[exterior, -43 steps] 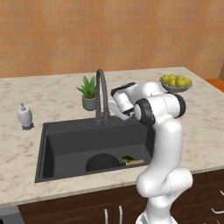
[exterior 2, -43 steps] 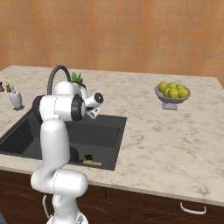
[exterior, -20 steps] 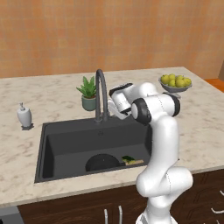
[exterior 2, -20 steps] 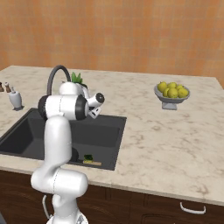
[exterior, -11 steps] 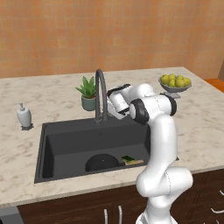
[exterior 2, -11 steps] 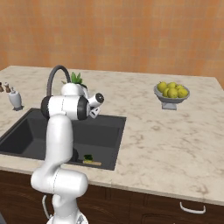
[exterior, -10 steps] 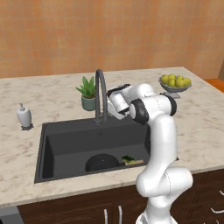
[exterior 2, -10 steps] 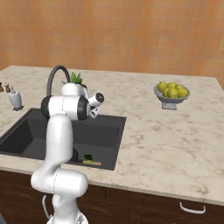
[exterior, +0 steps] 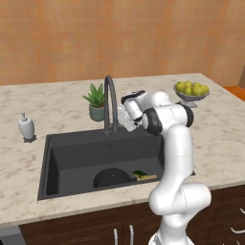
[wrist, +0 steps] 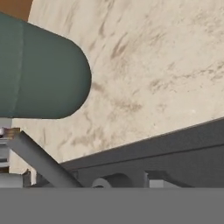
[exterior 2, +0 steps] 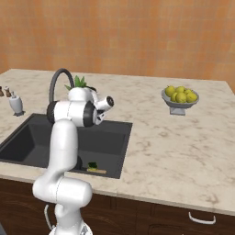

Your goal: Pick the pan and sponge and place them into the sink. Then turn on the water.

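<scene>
Both pan (exterior: 111,178) and sponge (exterior: 139,174) lie in the sink (exterior: 72,158), and the end effector (exterior: 124,119), its opening unreadable, has edged toward the mid-frame faucet (exterior: 110,78).

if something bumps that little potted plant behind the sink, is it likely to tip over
Probably not easily: the potted plant sits in a squat, wide pot flat on the counter, so it would likely slide first. The spiky leaves look light, adding little top weight. A push near the rim could still tilt it.

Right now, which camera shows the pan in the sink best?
The left base view: the pan lies mostly in sight on the sink floor, its near edge hidden by the front rim. In the right base view the arm hides most of it, leaving a dark sliver.
</scene>
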Tool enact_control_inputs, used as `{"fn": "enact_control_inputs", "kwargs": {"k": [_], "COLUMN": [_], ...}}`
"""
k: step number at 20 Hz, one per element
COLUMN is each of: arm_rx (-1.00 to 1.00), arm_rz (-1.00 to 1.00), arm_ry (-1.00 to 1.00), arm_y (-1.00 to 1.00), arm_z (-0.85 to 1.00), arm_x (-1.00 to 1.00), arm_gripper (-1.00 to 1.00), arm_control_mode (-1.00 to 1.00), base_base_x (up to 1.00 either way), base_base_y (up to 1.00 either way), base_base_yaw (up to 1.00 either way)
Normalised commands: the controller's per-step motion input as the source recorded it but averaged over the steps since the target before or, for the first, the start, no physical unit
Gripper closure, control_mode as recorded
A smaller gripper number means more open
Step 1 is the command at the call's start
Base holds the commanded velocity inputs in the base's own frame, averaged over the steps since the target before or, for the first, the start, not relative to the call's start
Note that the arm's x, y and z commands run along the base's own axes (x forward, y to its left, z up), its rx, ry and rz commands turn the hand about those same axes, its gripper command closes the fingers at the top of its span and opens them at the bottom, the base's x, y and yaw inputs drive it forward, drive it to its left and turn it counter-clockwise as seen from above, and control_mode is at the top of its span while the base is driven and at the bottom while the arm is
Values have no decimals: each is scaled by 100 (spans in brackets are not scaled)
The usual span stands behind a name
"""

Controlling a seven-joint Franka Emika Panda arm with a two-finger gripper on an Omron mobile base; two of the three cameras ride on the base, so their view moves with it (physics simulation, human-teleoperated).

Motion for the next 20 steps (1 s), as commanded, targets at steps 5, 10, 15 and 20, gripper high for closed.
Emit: {"fn": "enact_control_inputs", "kwargs": {"k": [5, 10, 15, 20], "arm_rx": [19, 9, 7, 12], "arm_rz": [-13, -25, -28, -14], "arm_ry": [1, 0, 9, 15], "arm_y": [-9, 0, -4, -7], "arm_z": [-23, -33, -30, -29], "arm_x": [-30, -43, -30, -2], "arm_gripper": [100, 100, 100, 100], "arm_control_mode": [-100, -100, -100, -100], "base_base_x": [0, 0, 0, 0], "base_base_y": [0, 0, 0, 0], "base_base_yaw": [0, 0, 0, 0]}}
